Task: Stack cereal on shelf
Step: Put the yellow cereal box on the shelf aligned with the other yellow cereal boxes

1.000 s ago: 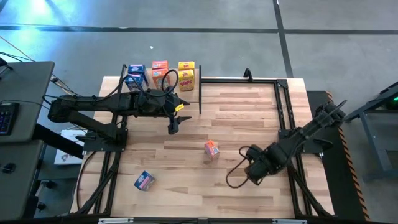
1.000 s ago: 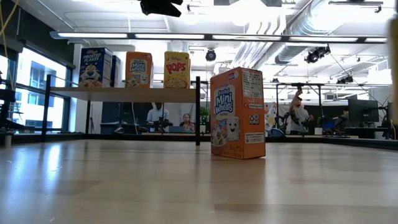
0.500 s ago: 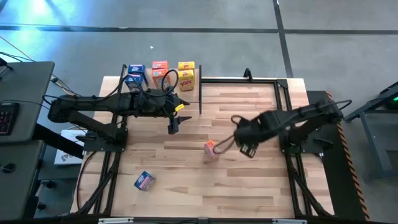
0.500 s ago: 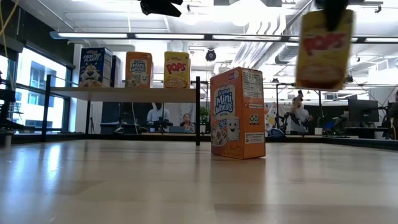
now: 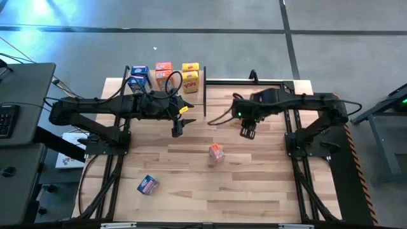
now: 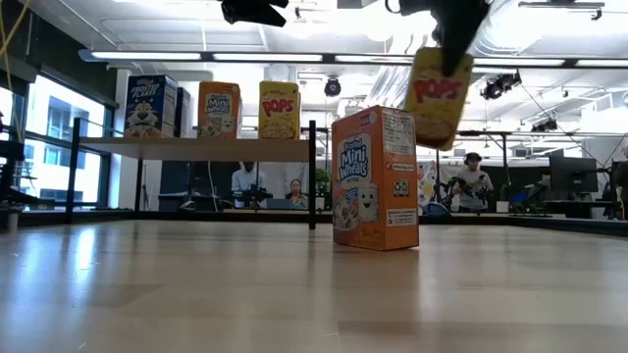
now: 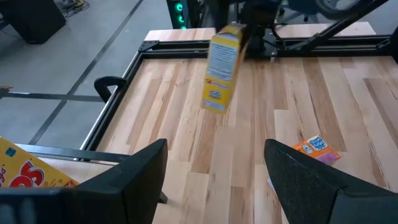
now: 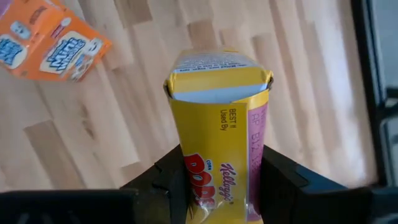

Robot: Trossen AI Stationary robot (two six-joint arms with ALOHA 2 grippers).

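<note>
Above table: right gripper (image 5: 247, 131) clamps yellow Pops box (image 6: 438, 96); box hidden in high view.

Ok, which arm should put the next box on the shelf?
Right, probably: its gripper already holds the yellow Pops box in the air, near the shelf. The left gripper hangs open and empty.

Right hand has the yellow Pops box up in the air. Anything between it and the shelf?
Nothing visible blocks it. The right hand holds the yellow Pops box above the upright orange box; the shelf lies beyond, already carrying boxes.
</note>
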